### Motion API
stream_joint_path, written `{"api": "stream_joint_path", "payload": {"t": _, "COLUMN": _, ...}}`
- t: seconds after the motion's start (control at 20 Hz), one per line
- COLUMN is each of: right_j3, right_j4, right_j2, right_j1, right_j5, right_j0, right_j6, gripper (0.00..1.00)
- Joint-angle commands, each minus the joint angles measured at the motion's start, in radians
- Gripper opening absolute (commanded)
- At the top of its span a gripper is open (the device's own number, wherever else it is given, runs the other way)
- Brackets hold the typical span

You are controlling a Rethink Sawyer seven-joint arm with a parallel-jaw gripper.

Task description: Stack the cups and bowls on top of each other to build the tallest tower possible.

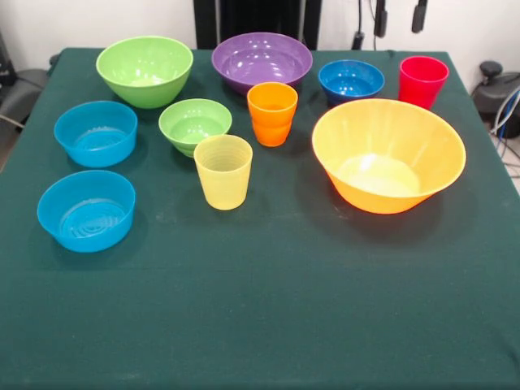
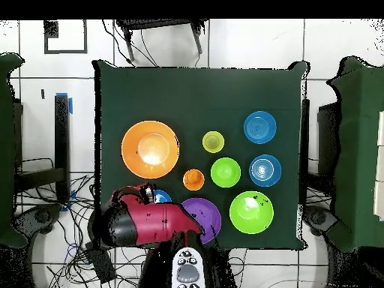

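All ten vessels stand apart and unstacked on the tabletop [image 1: 268, 325]: three bowls [image 1: 262, 58] and one of the cups [image 1: 422, 80] along the far row, two cups and two bowls across the middle, two bowls nearer at left.

Evenly and brightly lit from above, with soft, short shadows falling on the green tablecloth [image 1: 268, 309] just beside each vessel, toward the bench's near edge in the front view. Shows white glare spots inside the purple bowl [image 1: 262, 59] near the far edge and a bright glow at the bottom of the huge orange bowl [image 2: 150, 149] in the overhead view. Stays in focus across the bench, corner to corner, though slightly soft in the overhead view.
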State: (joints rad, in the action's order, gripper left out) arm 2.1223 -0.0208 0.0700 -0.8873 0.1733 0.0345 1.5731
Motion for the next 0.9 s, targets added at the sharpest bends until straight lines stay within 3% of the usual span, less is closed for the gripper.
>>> {"api": "stream_joint_path", "payload": {"t": 0.05, "right_j3": -0.064, "right_j4": -0.056, "right_j2": 0.015, "right_j1": 0.114, "right_j5": -0.043, "right_j0": -0.010, "right_j6": 0.113, "gripper": 1.00}}
{"api": "stream_joint_path", "payload": {"t": 0.35, "right_j3": -0.077, "right_j4": -0.039, "right_j2": -0.001, "right_j1": 0.171, "right_j5": -0.090, "right_j0": -0.019, "right_j6": 0.146, "gripper": 1.00}}
{"api": "stream_joint_path", "payload": {"t": 0.9, "right_j3": -0.195, "right_j4": 0.007, "right_j2": -0.048, "right_j1": 0.219, "right_j5": -0.042, "right_j0": -0.063, "right_j6": 0.149, "gripper": 1.00}}
